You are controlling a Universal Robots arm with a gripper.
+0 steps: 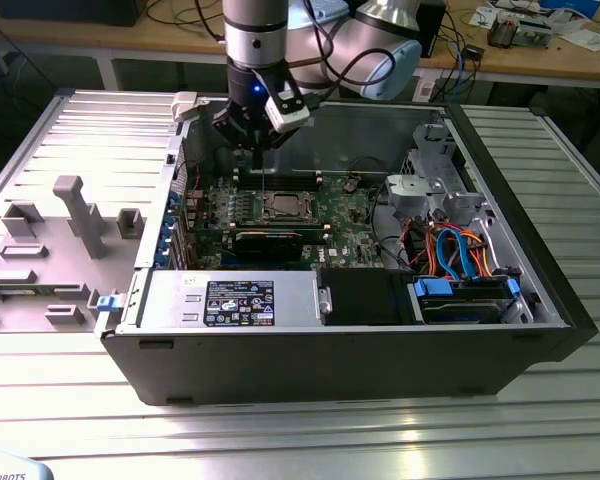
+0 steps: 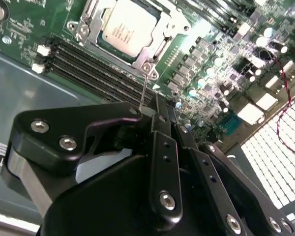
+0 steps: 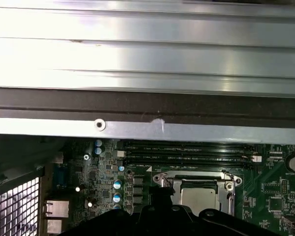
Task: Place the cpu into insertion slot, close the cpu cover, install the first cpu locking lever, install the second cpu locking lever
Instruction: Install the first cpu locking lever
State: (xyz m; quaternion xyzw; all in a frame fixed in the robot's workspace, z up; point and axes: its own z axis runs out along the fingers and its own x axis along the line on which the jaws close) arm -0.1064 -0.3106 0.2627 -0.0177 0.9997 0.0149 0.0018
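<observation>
Second wrist view: cpu (image 2: 125,27) just beyond jaws, lever (image 2: 144,91) btwn them.

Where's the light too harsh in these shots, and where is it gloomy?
First wrist view: glare washes out the ribbed silver metal tabletop. Second wrist view: the perforated case grille glows white, and the flat square silver-topped cpu shines. Exterior view: the open black computer case shades its green circuit board, while the tabletop reflects light along the near edge.
</observation>
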